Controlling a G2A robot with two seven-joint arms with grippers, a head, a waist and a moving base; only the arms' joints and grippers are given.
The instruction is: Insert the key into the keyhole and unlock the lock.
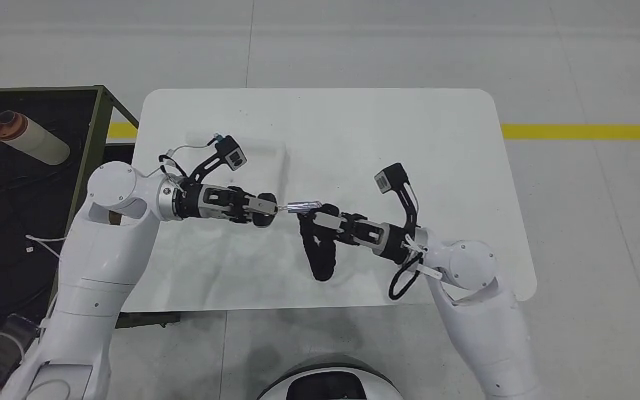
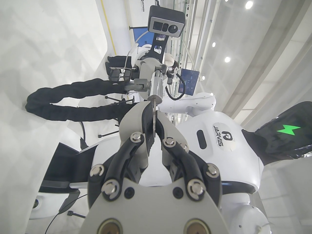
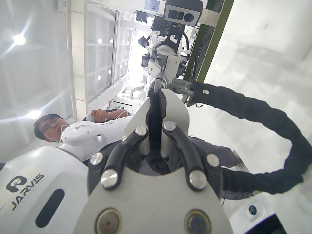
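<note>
**Key meets lock over the white surface [image 1: 400,130]**
Your left hand [image 2: 153,112] pinches the key [image 2: 153,121], tip at the lock [image 2: 156,83] cylinder; your right hand [image 3: 157,98] clamps the lock's black cable [image 3: 268,122].

Robot lab in a hall.
White table [image 1: 400,130] on grey floor [image 1: 300,40] with a yellow line [image 1: 570,131]; ceiling lights [image 2: 249,4], a screen [image 2: 189,80] beyond.
</note>
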